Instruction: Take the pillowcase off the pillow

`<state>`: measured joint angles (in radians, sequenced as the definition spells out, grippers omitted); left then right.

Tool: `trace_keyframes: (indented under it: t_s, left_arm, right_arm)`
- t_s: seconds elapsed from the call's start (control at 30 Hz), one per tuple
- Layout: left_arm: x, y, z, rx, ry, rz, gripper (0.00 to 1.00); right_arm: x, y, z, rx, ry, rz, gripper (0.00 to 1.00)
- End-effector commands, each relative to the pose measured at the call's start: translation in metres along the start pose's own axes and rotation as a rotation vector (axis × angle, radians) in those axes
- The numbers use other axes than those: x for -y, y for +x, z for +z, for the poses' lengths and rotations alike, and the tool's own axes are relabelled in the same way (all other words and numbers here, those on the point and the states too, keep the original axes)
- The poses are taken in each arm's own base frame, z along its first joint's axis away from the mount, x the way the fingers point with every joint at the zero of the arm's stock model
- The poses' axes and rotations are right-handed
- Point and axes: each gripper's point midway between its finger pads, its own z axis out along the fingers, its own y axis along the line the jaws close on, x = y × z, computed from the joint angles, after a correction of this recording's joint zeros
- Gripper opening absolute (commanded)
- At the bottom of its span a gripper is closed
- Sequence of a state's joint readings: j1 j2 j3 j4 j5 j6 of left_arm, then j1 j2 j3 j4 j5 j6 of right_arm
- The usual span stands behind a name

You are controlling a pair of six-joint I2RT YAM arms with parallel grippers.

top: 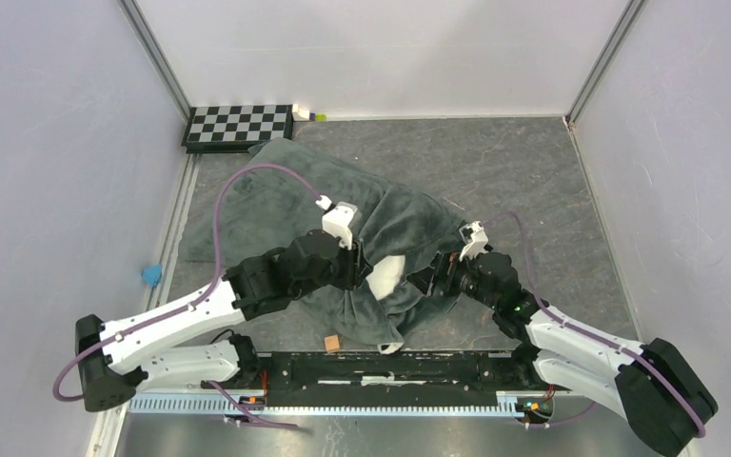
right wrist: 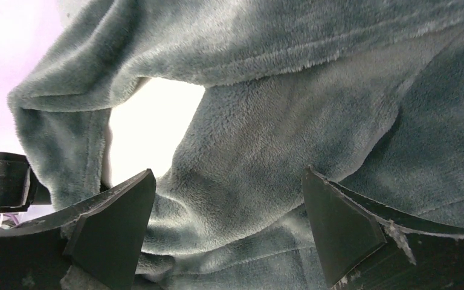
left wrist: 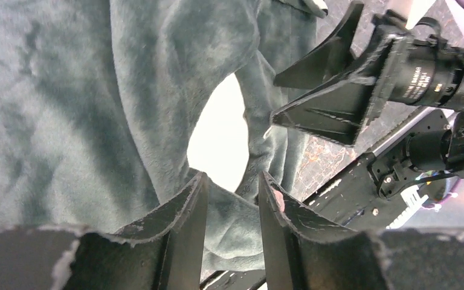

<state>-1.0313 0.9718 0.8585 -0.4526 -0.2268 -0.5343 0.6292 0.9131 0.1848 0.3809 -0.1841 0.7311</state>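
Left wrist view has your left gripper (left wrist: 232,176) partly open and empty above the pillowcase (left wrist: 84,109) near its opening, with the white pillow (left wrist: 217,139) showing just beyond. Your right gripper (right wrist: 228,172) hangs spread wide against the grey plush, gripping nothing. You look to be at the opening-up step: next, the right needs the rim. Further out, the bundle lies mid-table (top: 533,171), on mottled grey. A checkerboard (top: 238,126) sits far left, against the pale walls (top: 390,48).
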Motion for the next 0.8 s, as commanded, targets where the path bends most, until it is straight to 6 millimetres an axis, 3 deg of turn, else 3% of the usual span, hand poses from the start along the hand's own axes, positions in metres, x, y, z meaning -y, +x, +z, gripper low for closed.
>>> trace_keyframes:
  t_s: [0.0, 0.1, 0.2, 0.33, 0.43, 0.5, 0.63, 0.77]
  left_arm:
    - [0.010, -0.021, -0.006, 0.075, -0.102, 0.173, 0.44]
    - [0.034, -0.019, -0.005, 0.077, -0.093, 0.282, 0.47]
    - [0.054, -0.006, 0.010, 0.002, -0.034, 0.307, 0.52]
    - [0.064, 0.020, 0.036, -0.115, -0.032, 0.334, 0.66]
    - [0.062, 0.033, 0.053, -0.187, -0.073, 0.353, 0.70]
    - [0.055, 0.040, 0.063, -0.233, -0.101, 0.337, 0.68]
    - [0.028, 0.043, 0.083, -0.270, -0.151, 0.270, 0.63]
    - [0.004, 0.044, 0.088, -0.274, -0.214, 0.292, 0.71]
  right_arm:
    - [-0.008, -0.007, 0.006, 0.031, -0.027, 0.003, 0.97]
    - [0.001, -0.001, 0.007, 0.030, 0.002, 0.003, 0.85]
    - [0.006, 0.004, 0.007, 0.019, 0.012, -0.003, 0.66]
    - [0.011, 0.010, 0.007, 0.011, 0.016, -0.002, 0.57]
    - [0.011, 0.015, 0.005, 0.008, 0.004, 0.009, 0.57]
    - [0.011, 0.018, 0.004, 0.005, -0.005, 0.010, 0.60]
    - [0.012, 0.022, 0.003, 0.005, -0.013, 0.014, 0.61]
    - [0.012, 0.029, 0.004, -0.012, -0.028, 0.025, 0.61]
